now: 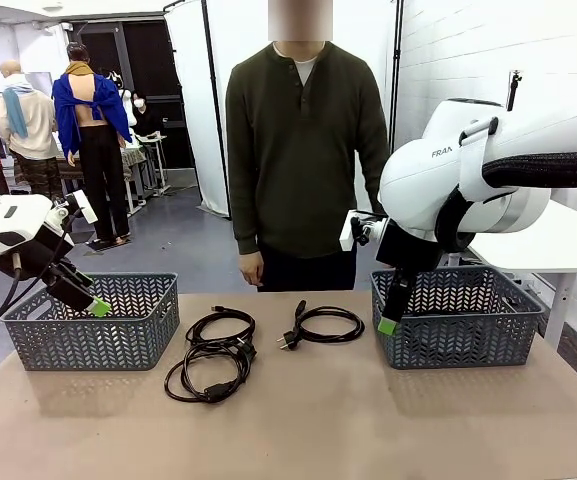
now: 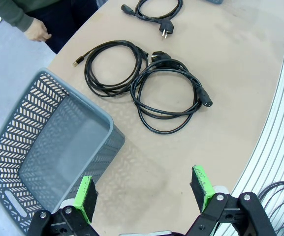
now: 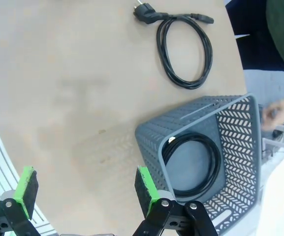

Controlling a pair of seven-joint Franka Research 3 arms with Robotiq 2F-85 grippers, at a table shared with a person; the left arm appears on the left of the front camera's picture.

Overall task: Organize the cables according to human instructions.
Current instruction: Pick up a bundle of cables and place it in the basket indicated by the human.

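We see the left gripper (image 2: 144, 189) and right gripper (image 3: 85, 186) spread wide, empty. Three cables (image 1: 230, 347) lie centre-frame, and a fourth cable (image 3: 191, 138) is coiled inside the basket (image 3: 240, 123), lower right.

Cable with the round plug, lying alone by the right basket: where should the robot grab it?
Pinch the cable where its strands bunch together, away from the plug, coming straight down: it lies flat on the table, so only its top is free.
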